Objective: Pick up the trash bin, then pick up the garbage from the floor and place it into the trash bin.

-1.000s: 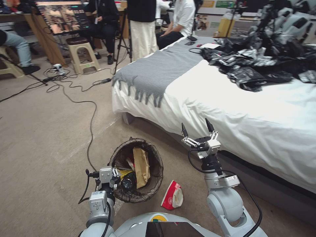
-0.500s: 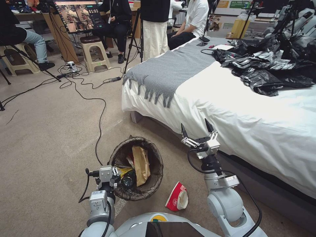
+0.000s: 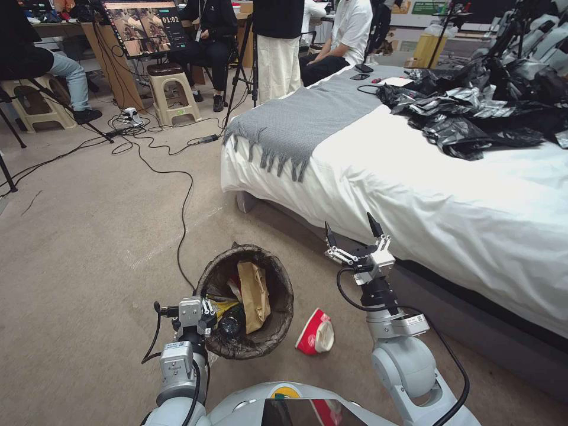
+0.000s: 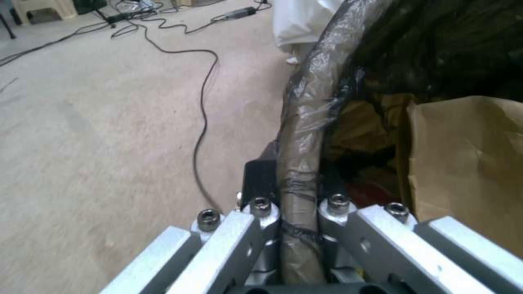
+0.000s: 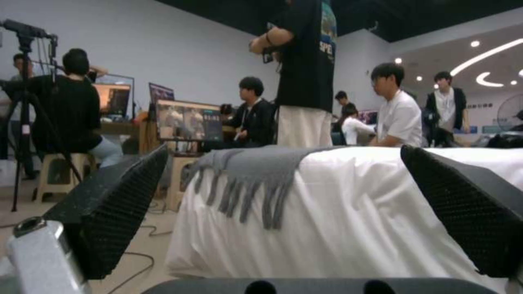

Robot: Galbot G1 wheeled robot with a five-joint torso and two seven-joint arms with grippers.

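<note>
The head camera has swung slightly; the crushed cup [image 3: 315, 339] still lies near the trash bin [image 3: 269, 337], at its 4 o'clock. The left gripper [image 3: 201, 309] still pinches the bin's rim [image 4: 300, 134] at 8 o'clock. The right gripper [image 3: 350, 228] hovers spread by the bed [image 3: 449, 201].

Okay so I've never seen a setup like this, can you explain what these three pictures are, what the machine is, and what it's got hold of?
It is a wheeled robot with two arms. The wide picture comes from its head camera, looking down at a carpeted floor beside a bed. The other two come from cameras on its wrists. The left claw is shut on the rim of a trash bin, seen close up from the left wrist. The bin already holds a brown paper packet. The right claw is open, holding nothing, pointing toward the bed. A crushed red-and-white paper cup lies on the floor beside the bin.
</note>
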